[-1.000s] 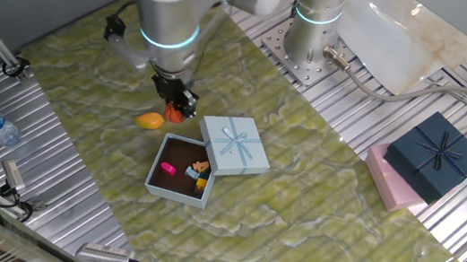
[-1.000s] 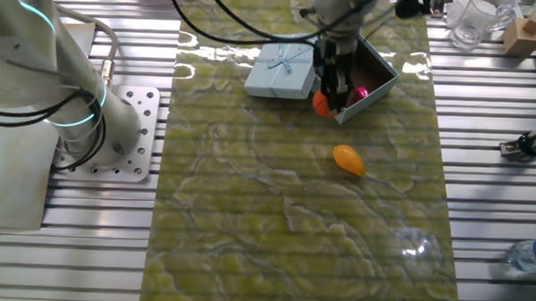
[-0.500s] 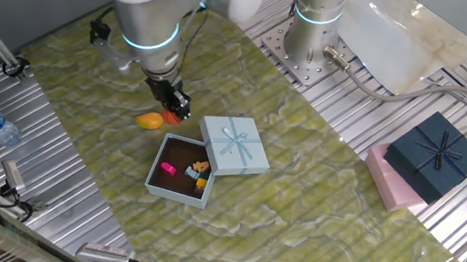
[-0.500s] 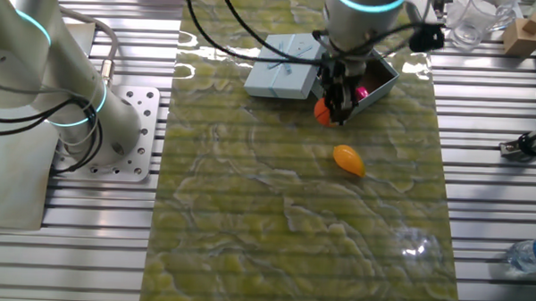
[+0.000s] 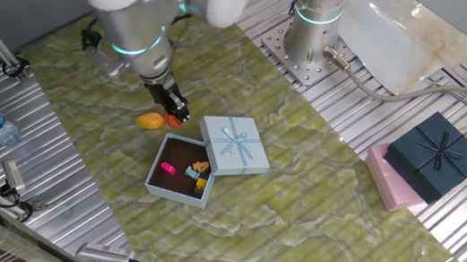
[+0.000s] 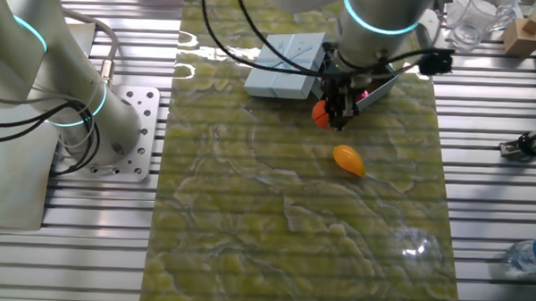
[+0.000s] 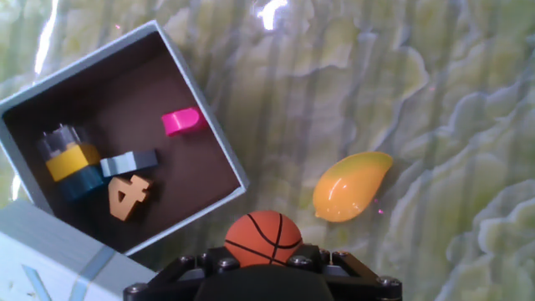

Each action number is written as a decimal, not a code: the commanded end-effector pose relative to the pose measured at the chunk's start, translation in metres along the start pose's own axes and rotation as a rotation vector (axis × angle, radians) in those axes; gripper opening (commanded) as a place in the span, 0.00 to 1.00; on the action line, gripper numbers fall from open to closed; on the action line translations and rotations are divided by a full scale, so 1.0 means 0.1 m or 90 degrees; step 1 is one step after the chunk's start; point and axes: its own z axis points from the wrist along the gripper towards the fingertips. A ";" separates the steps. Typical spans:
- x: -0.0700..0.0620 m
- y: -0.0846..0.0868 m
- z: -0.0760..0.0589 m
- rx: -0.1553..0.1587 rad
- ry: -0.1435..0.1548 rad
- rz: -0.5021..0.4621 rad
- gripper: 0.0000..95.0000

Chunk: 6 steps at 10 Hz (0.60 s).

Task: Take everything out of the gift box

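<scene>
gripper point(image 5: 175, 113) closed on ball point(image 7: 263, 238), held just outside box point(image 7: 219, 149) at its open wall, above the mat point(image 5: 314, 193) and not yet set down; judged mid-carry, clear of the rim so the ball can be dropped beside the box rather than back in. mango point(image 7: 349, 186) lying on the mat just beyond the ball from the box, apart from the wall, likely the first piece out and marking where emptied things go. lid point(image 5: 235, 144) resting on the box's side edge, tilted over the rim, leaving most of the dark inside open from above. still inside the box: pink piece point(image 7: 182, 121) near the wall facing the mango, blue bar point(image 7: 129, 163) and tan figure 4 point(image 7: 127, 196) toward the lid side, yellow-and-blue stack point(image 7: 65, 163) in the corner away from the mango. open mat between box wall and mango narrow, enough for the ball by judgement but close to both; wider bare mat past the mango, away from the box. risk judged: ball rolling once let go, toward mango or box wall.
</scene>
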 end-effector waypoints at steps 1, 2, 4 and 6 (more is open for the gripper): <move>0.01 -0.04 0.03 0.003 -0.003 0.002 0.00; -0.02 -0.05 0.09 0.002 -0.004 0.003 0.00; -0.02 -0.05 0.14 0.003 -0.017 0.009 0.00; 0.01 -0.07 0.19 0.009 -0.039 0.010 0.00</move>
